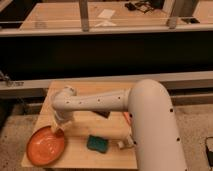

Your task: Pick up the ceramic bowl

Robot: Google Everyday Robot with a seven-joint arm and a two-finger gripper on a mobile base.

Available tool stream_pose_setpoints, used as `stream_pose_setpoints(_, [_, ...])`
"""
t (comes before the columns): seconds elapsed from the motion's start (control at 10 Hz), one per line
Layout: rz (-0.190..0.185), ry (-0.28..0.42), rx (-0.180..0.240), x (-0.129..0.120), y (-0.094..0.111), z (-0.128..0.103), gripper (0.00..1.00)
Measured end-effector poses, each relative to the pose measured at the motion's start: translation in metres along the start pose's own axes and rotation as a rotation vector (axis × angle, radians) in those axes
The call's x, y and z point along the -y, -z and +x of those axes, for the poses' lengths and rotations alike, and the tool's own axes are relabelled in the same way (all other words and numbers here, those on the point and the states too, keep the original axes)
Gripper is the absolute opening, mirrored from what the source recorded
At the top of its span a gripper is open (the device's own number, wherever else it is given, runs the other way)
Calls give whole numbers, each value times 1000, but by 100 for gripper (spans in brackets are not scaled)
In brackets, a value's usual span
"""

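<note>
Gripper [57, 127] sits low at the far right rim of the ceramic bowl [45, 147] on the near left corner of the table [80, 132], its width I cannot tell; seemingly the reaching step, needing a rim pinch, then lift.

- The pincer [59, 129], low at the ceramic bowl's [44, 147] upper-right rim, is mostly hidden beneath the arm's [150, 125] end; contact with the rim cannot be told.
- The arm covers the bench's [75, 156] right side and is cut by the bottom edge.
- A dark item [102, 114] and an orange sliver [127, 118] peek from behind the arm, unidentifiable.
</note>
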Motion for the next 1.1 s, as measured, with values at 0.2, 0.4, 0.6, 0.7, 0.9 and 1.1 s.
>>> stream_pose_setpoints(0.2, [1,1,0,-1,-2,2,71])
stream_pose_setpoints(0.4, [-1,4,0,-2,-3,4,68])
stream_pose_setpoints(0.6, [-4,8,1,-2,-5,6,68])
stream_pose_setpoints(0.7, [-5,11,2,-1,-6,7,65])
stream_pose_setpoints(0.9, [-5,14,3,-2,-7,7,59])
stream_pose_setpoints(1.1, [-8,22,4,0,-9,8,55])
